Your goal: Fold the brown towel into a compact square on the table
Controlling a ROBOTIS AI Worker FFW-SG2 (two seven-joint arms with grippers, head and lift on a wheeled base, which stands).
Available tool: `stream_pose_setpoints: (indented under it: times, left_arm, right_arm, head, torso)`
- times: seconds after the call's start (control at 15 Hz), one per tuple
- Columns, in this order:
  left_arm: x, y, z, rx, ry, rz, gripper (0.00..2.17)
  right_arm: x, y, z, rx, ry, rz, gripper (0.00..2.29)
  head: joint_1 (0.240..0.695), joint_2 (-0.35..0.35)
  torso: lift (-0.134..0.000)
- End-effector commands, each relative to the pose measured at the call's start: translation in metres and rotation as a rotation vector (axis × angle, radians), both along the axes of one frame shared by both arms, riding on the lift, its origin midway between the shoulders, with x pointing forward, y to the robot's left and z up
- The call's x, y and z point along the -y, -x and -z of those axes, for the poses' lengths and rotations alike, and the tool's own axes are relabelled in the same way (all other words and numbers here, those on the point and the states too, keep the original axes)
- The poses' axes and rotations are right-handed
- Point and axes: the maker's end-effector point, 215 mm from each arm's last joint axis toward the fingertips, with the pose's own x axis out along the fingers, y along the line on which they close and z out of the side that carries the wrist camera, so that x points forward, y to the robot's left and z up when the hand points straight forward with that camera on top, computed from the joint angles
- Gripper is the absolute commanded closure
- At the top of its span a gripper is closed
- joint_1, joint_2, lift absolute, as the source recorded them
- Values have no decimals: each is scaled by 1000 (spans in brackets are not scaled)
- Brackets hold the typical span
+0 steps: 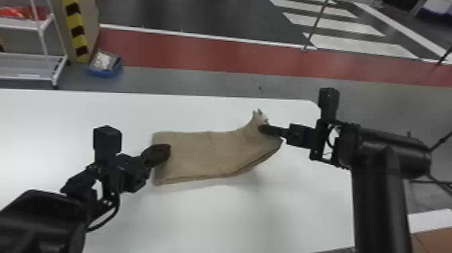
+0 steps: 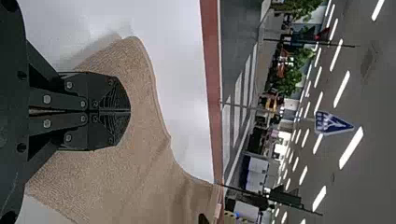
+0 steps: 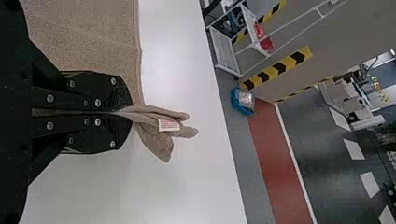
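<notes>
The brown towel [image 1: 208,151] lies folded lengthwise on the white table [image 1: 235,218], its right end pinched by the right gripper [image 1: 263,129]. At its left end, the left gripper [image 1: 165,152] has its fingers pressed together.

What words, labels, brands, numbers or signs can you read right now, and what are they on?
No text can be read.
White label on the brown towel, just beyond the right gripper: reddish print, too small to read.
Blue sign in the room behind: white markings, too small to make out.
</notes>
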Motion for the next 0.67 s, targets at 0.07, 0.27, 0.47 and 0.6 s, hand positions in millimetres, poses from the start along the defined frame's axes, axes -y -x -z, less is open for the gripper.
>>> stream_pose_setpoints:
  times: [0.07,0.27,0.47,0.6]
  left_arm:
    - [4,2,14,-26,-39,15,1905]
    - [-1,-2,16,-26,-65,12,1909]
    - [-3,-4,17,-17,-90,3,1905]
    - [-1,-4,21,-24,-100,8,1905]
  right_arm:
    - [-27,-10,-17,-4,-23,-44,1420]
    - [-66,-7,-33,-82,-42,-108,1420]
    - [-114,1,-54,-89,-41,-183,1420]
    - [-139,2,-59,-81,-44,-220,1420]
  head:
    - [695,-264]
    - [695,-238]
    - [695,-206]
    - [695,-180]
  torso:
    - [-123]
    - [-123]
    - [-123]
    - [-123]
